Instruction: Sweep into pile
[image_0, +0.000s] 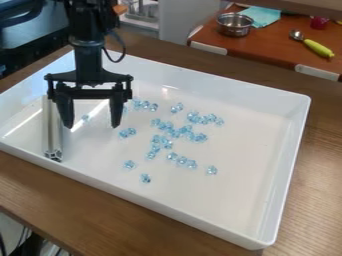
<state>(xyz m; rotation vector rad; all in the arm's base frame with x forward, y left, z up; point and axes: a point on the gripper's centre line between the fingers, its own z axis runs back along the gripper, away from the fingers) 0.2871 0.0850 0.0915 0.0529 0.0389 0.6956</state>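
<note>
On a brown table (320, 160), above a white tray (200, 80) of scattered blue beads (175, 132).

Entering from the top edge with the arm (88, 47), hanging straight down with the gripper (91, 126) over the tray's left part as seen, with jaws set wide apart. Near a pale bar (51, 135) at left, whether touching or not impossible to tell. Glassy and glinting among the beads, loosely clumped across the tray's middle, with strays toward the near side. Inside raised walls, with beads and bar together. Farther back, with a metal bowl (234, 26) beside a teal cloth (266, 16) on a second table (267, 47).
</note>
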